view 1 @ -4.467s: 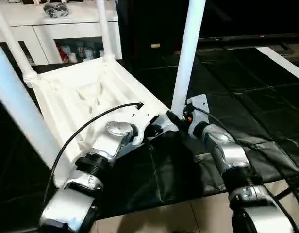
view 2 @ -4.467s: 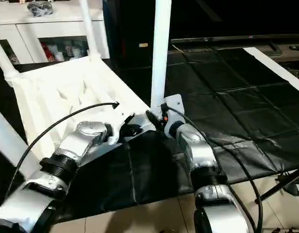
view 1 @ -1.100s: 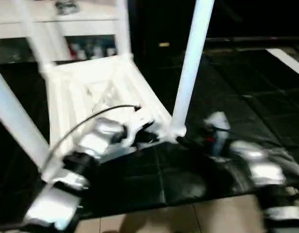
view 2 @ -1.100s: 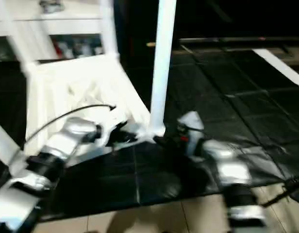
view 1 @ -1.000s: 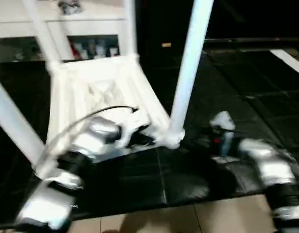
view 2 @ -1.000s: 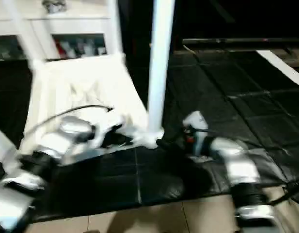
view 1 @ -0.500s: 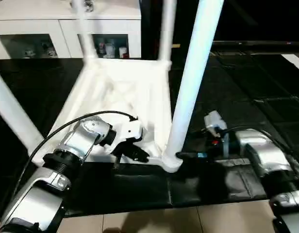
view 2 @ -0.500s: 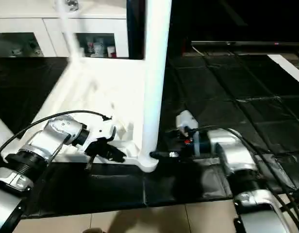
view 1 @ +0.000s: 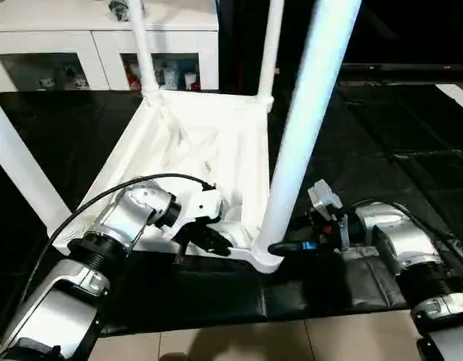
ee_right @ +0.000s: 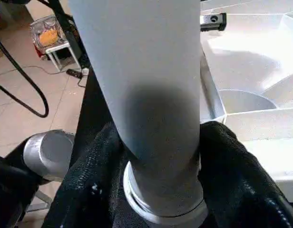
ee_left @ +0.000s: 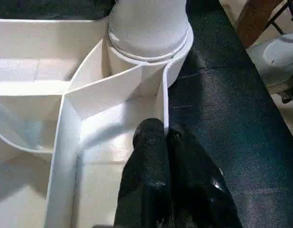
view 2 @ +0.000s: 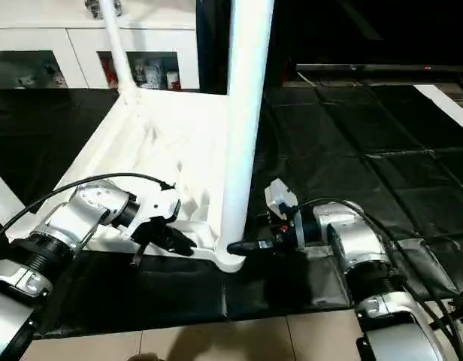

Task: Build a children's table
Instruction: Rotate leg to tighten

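Note:
The children's table lies upside down on a black sheet, its ribbed white tabletop (view 1: 194, 143) facing up. Its legs stand upright in the corner sockets. The nearest leg (view 1: 307, 128) rises from the near right socket (view 1: 265, 256). My left gripper (view 1: 216, 242) sits on the near rim beside that socket. In the left wrist view its fingers (ee_left: 149, 142) are shut on the thin rim wall. My right gripper (view 1: 280, 247) reaches in from the right at the leg's base. In the right wrist view its black fingers (ee_right: 237, 175) press on both sides of the leg (ee_right: 151, 95).
A white cabinet (view 1: 59, 45) with glass doors stands behind the table. A black sheet covers the work table, and pale floor tiles (view 1: 239, 346) begin at the near edge. Two far legs (view 1: 141, 45) and a left leg (view 1: 17, 173) rise around the work.
The view has swung, so the table looks squarer to me. My right gripper is still at the near leg's base and its fingers have closed in on it. The left keeps its hold.

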### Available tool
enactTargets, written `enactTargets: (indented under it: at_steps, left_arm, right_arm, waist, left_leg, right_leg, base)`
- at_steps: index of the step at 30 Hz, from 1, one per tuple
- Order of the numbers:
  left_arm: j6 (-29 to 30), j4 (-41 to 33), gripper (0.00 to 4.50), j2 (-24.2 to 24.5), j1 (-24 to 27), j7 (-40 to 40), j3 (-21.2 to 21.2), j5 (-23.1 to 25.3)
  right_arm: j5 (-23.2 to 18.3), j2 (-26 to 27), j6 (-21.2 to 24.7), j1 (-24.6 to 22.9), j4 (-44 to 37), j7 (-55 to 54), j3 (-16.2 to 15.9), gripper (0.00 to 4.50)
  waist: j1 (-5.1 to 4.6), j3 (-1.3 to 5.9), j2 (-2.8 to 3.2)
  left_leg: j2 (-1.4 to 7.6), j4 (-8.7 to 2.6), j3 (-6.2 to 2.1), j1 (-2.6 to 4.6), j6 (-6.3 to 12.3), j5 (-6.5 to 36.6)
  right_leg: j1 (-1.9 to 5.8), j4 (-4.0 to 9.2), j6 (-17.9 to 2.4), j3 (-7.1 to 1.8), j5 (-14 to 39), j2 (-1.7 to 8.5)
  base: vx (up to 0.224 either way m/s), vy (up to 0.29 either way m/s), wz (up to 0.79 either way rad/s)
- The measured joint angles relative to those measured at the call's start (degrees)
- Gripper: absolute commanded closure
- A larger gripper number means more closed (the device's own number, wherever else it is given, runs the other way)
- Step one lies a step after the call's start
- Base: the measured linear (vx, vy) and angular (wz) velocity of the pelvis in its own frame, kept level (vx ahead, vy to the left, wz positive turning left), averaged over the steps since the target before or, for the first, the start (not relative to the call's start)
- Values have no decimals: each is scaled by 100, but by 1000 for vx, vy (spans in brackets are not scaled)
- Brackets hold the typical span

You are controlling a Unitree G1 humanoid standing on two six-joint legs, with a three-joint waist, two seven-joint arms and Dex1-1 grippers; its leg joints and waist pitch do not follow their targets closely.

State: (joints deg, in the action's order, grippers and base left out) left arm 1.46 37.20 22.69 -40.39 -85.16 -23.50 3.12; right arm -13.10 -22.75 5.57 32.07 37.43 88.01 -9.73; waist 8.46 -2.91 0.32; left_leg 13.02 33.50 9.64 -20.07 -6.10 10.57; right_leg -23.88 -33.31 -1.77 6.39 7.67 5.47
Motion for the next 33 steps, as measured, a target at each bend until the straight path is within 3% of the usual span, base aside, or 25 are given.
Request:
enactTargets:
  at_steps: [10, 15, 20, 22, 25, 28, 30, 31, 33]
  left_arm:
    - [151, -43, 450, -29, 39, 32, 10, -3]
    - [558, 41, 450, -279, 42, 555, 227, 1]
    - [1278, 325, 450, -788, -50, 2078, 690, 97]
    - [1622, 434, 450, -1137, -101, 2765, 940, 78]
    - [1819, 645, 450, -1472, -164, 3479, 1193, -70]
    - [1840, 906, 450, -1774, -306, 4154, 1368, -92]
    - [1837, 1008, 450, -1914, -347, 4485, 1476, -117]
    - [1837, 1041, 450, -1937, -374, 4542, 1478, -117]
    - [1836, 1053, 450, -1946, -392, 4557, 1471, -107]
  right_arm:
    - [-35, -46, 85, -95, -138, 7, 12, 253]
    - [-84, 53, 190, -412, -339, -575, 344, 253]
    - [84, 690, 294, -380, -159, -2809, 851, 255]
    - [203, 996, 350, -235, -48, -3794, 1025, 255]
    - [334, 1295, 508, 40, 151, -4798, 1129, 256]
    - [468, 1520, 598, 318, 368, -5573, 1231, 256]
    - [522, 1630, 619, 413, 441, -5936, 1275, 256]
    - [542, 1667, 611, 423, 446, -6019, 1302, 221]
    - [557, 1701, 572, 421, 446, -6069, 1338, 221]
  waist:
    - [15, 1, -3]
    - [46, 2, -4]
    - [-253, 6, -10]
    - [-395, 5, -11]
    - [-550, 4, 53]
    - [-646, -3, 65]
    - [-665, -6, 70]
    - [-667, -6, 70]
    - [-669, -6, 70]
  left_leg:
    - [-1, 1, 0, 2, 0, 0]
    - [-5, 7, 8, 6, 3, -3]
    - [-12, 9, -10, 50, 2, -3]
    - [-9, 30, -45, 41, 2, -3]
    - [-2, 20, -150, 6, 4, -1]
    - [3, 21, -167, 1, 7, 0]
    - [-3, 23, -151, 4, 23, 9]
    - [-6, 24, -150, 4, 25, 10]
    - [-11, 24, -145, 4, 28, 12]
  right_leg:
    - [0, -10, 6, -2, 4, 3]
    - [23, -14, 27, -20, 16, 3]
    - [57, 34, 39, 11, 22, 0]
    - [58, 79, 39, 82, 22, 11]
    - [101, 249, 39, 250, 21, 19]
    - [114, 319, 39, 307, 21, 29]
    - [124, 333, 39, 379, 21, 94]
    - [123, 334, 39, 381, 21, 99]
    - [122, 333, 39, 377, 21, 105]
  base:
    - [0, 0, 0]
    - [0, 0, 0]
    - [-44, 5, -7]
    - [0, 0, 0]
    - [0, 0, 0]
    - [0, 0, 0]
    - [0, 0, 0]
    - [0, 0, 0]
    - [0, 0, 0]
